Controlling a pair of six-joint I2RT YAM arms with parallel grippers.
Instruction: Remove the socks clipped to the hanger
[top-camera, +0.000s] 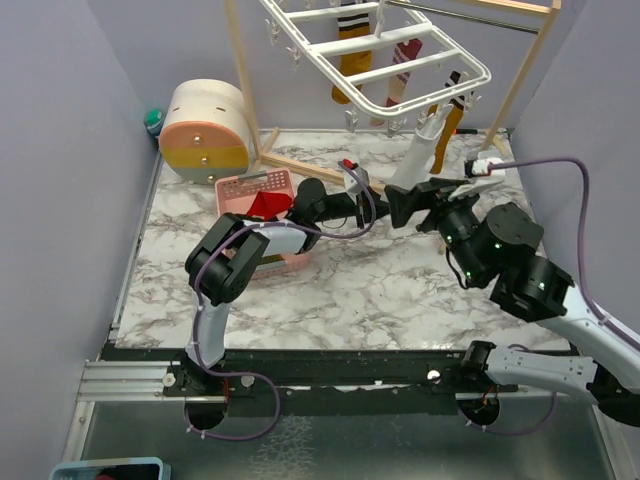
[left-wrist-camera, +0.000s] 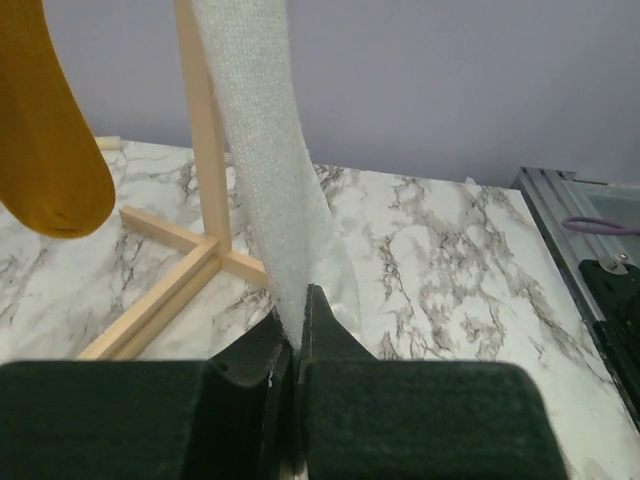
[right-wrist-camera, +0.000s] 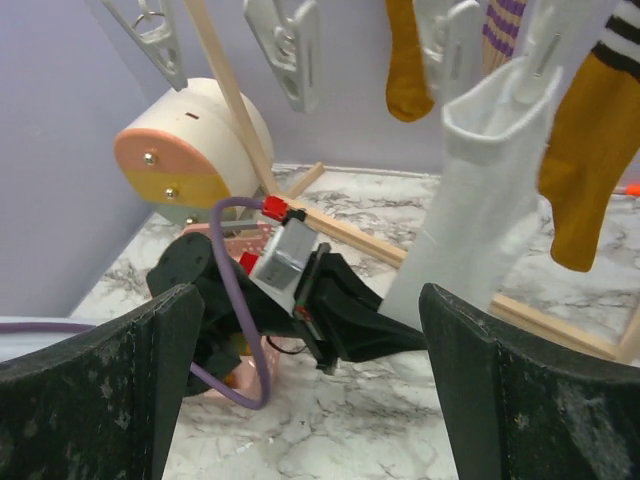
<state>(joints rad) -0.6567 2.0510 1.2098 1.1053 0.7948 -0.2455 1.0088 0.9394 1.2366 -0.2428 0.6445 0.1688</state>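
- Well, the left gripper (left-wrist-camera: 296, 305) is clamped on the bottom end of a white sock (left-wrist-camera: 262, 150), low over the worktop (top-camera: 350, 290)
- That sock hangs clipped to the hanger (top-camera: 405, 66) at 12 o'clock
- The right gripper (right-wrist-camera: 315, 390) gapes wide, empty, at 3 o'clock

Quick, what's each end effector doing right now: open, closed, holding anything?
Left end effector: closed, pinching the hanging white sock.
Right end effector: open, holding nothing.
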